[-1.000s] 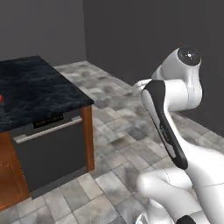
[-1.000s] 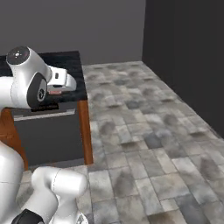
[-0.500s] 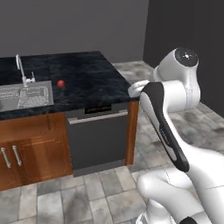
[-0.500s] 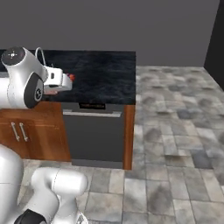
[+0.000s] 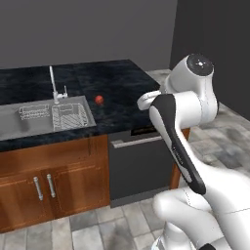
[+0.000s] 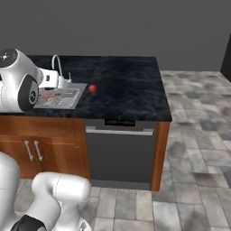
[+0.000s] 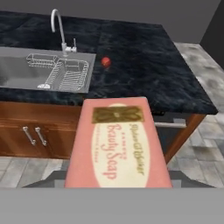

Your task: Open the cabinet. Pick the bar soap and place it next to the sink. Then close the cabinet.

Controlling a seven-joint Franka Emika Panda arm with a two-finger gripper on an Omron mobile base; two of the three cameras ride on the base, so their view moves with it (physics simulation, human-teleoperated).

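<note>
Hand view: tool state unclear, bar soap (image 7: 117,144) close before it, label reading "Beauty Soap".

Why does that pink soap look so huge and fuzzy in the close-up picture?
Hand view: the bar soap sits right against the lens, so it looms large and its lettering blurs. Left base view: the sink and red ball look sharper, evenly lit, no glare.

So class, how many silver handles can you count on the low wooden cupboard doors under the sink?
2. Both handles stand upright side by side on the cupboard doors below the sink. More may lie past the picture's left edge.
</note>
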